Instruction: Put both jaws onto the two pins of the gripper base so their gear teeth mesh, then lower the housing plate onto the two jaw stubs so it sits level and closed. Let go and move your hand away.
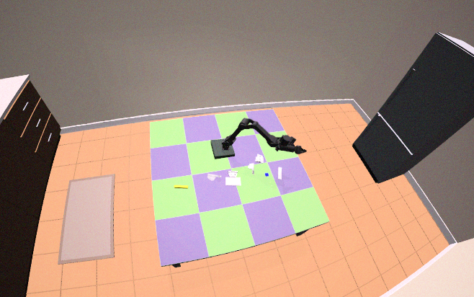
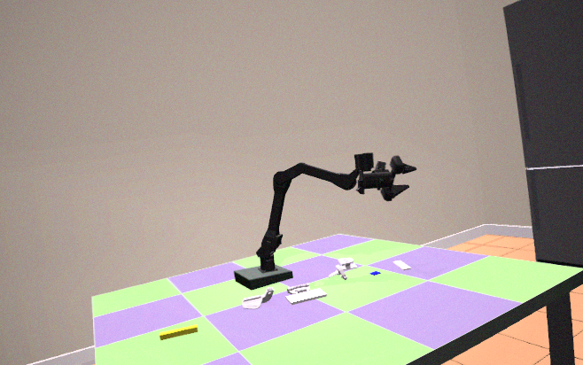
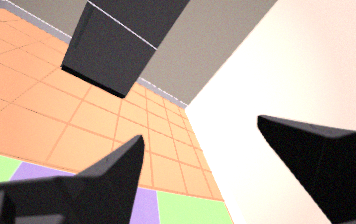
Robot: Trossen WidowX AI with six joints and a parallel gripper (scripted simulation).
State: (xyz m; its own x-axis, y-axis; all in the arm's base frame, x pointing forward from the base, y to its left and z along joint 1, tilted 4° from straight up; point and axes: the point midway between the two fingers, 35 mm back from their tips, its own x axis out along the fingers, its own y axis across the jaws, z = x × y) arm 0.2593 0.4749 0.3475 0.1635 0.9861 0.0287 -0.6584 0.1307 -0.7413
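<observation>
Gripper [image 1: 305, 151] [image 2: 412, 178] [image 3: 200, 130] is hovering spread & empty, pointing off the counter [image 1: 230, 225] [image 2: 275, 341] [image 3: 192, 207], prob. risking knocking loose white pcs [image 1: 233, 181] [image 2: 307, 296] w/ a low return swing.

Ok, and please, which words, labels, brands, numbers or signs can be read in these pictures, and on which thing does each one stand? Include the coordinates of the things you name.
None can be read: no text shows on the arm base [image 1: 218, 154] [image 2: 253, 282], the white parts, the yellow bar [image 1: 181, 187] [image 2: 178, 332] or the fridge [image 1: 407, 119] [image 2: 554, 111] [image 3: 107, 55].
</observation>
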